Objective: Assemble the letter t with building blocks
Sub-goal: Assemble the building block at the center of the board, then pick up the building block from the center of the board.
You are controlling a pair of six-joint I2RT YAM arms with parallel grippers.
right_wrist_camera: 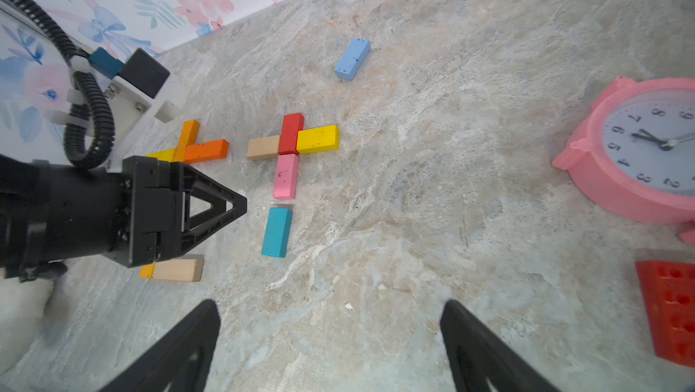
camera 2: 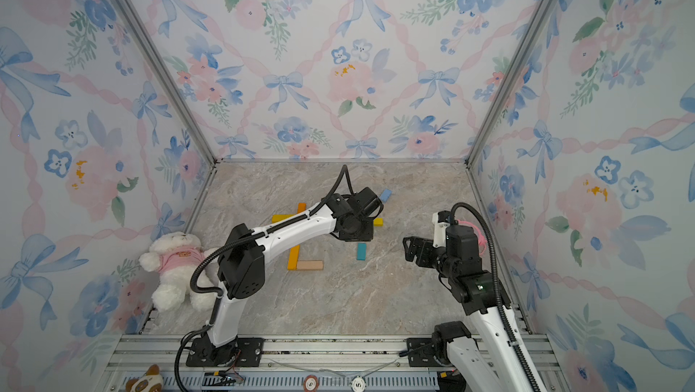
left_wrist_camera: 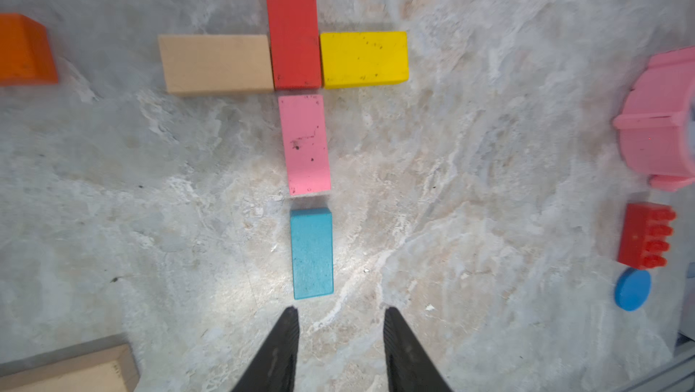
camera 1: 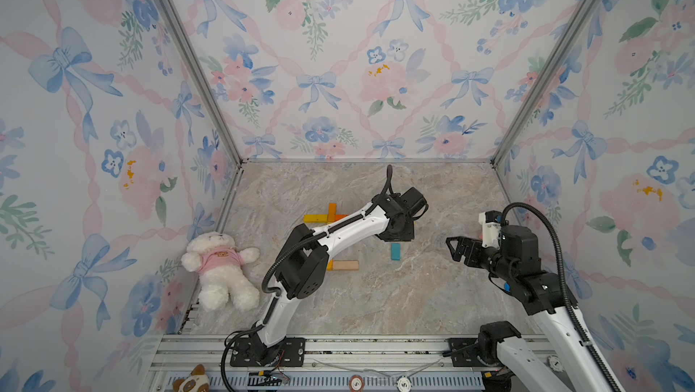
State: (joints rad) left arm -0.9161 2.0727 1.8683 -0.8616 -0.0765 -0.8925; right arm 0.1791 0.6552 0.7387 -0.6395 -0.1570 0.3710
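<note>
Your left tool hangs empty with its fingers a little apart, tips just short of the teal block. That block lies flat on the worktop as the last piece of the stem. It follows the pink block with a thin gap between them, and it is turned very slightly off the stem's line. Pink lies just beside the end of the red block, which has the wood block and the yellow block tight against its sides. The main risk is a forward drift: a fingertip catching teal's near end would skew it, or drive it into pink and push the crossbar apart. If you close the gap, push gently and squarely. Retreat with height, because the left arm passes over the orange-and-yellow cross and a low elbow could scatter it. The right tool hovers wide apart, empty, well clear of the blocks.
</note>
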